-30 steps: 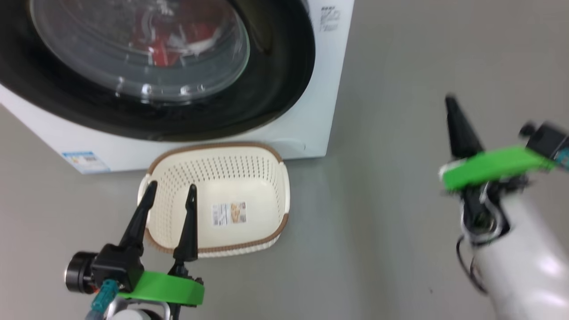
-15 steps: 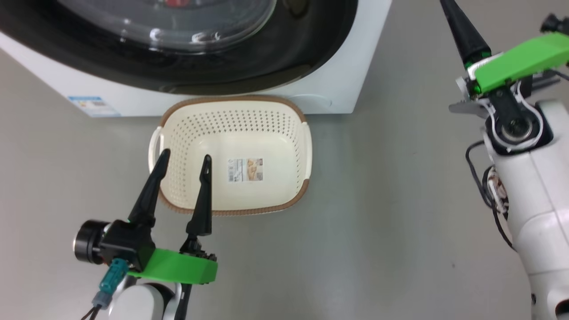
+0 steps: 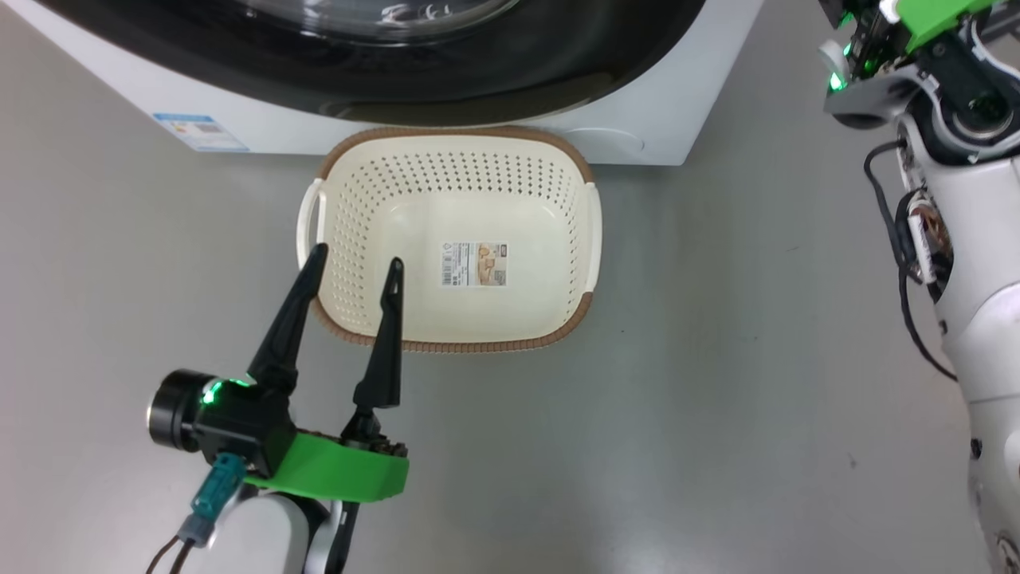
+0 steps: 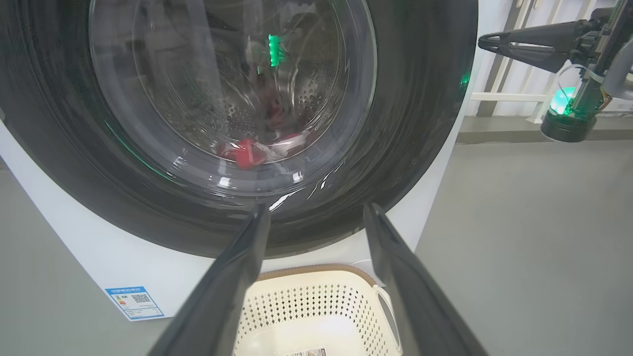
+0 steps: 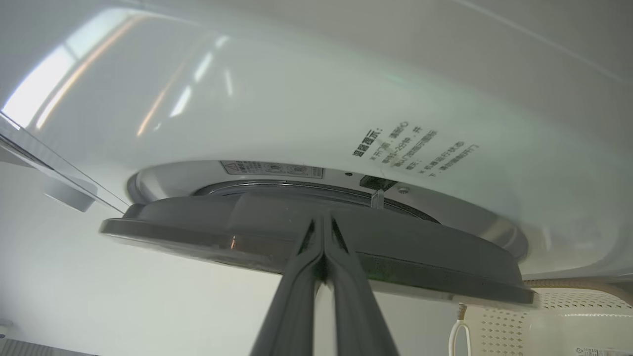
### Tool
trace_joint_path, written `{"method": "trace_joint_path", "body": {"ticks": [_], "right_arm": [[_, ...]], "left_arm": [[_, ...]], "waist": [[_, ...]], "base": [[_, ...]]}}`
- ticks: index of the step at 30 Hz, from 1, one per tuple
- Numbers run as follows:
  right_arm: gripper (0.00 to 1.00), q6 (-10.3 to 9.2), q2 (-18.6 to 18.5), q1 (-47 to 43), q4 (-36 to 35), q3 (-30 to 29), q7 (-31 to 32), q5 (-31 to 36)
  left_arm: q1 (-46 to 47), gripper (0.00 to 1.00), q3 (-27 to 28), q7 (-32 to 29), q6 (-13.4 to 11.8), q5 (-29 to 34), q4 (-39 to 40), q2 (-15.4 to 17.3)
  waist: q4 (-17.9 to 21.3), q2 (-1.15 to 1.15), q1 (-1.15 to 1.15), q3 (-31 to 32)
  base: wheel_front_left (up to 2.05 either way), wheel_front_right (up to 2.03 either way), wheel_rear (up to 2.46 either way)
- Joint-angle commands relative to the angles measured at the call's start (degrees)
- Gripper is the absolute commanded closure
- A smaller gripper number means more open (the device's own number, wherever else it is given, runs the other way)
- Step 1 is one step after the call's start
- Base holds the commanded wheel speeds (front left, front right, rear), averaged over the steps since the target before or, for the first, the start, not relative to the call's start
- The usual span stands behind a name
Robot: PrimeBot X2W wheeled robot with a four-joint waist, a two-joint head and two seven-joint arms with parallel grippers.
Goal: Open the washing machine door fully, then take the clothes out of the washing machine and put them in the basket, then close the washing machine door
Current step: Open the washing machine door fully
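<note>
floor: smooth grey, faintly glossy.
washing machine: stands on it at the far side.
basket: sits upright on it, just in front of the machine.

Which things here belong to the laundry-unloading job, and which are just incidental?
Job: washing machine, washing machine door, red clothes behind its glass, basket, left gripper, right gripper.
Incidental: blue label, paper label, white railing.

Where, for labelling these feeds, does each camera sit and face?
Head: on the head, looking down at the basket and the washing machine; left gripper and right forearm show.
Left wrist: on that wrist, facing the washing machine door; left gripper open.
Right wrist: on that wrist, facing the door's edge; right gripper shut.
Shared: all three show the basket.
</note>
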State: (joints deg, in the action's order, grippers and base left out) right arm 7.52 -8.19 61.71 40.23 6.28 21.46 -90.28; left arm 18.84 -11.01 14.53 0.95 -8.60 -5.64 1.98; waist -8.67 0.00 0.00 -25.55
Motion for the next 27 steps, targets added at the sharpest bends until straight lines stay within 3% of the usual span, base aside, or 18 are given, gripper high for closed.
{"method": "trace_joint_path", "body": {"ticks": [1,27], "right_arm": [[1.00,-0.03,0.67,1.64,-1.17,0.30,0.70,-0.50],[1.00,-0.03,-0.89,8.72,5.13,5.92,3.10,4.26]], "left_arm": [[0.82,0.00,1.32,0.47,-0.43,-0.30,1.75,0.89],[2.03,0.00,-1.83,0.47,-0.77,0.11,2.58,0.89]], "waist": [[-0.68,0.00,0.00,-0.67],[-3.95,0.00,0.00,-2.52]], "base": [[0.00,0.00,0.00],[0.00,0.00,0.00]]}}
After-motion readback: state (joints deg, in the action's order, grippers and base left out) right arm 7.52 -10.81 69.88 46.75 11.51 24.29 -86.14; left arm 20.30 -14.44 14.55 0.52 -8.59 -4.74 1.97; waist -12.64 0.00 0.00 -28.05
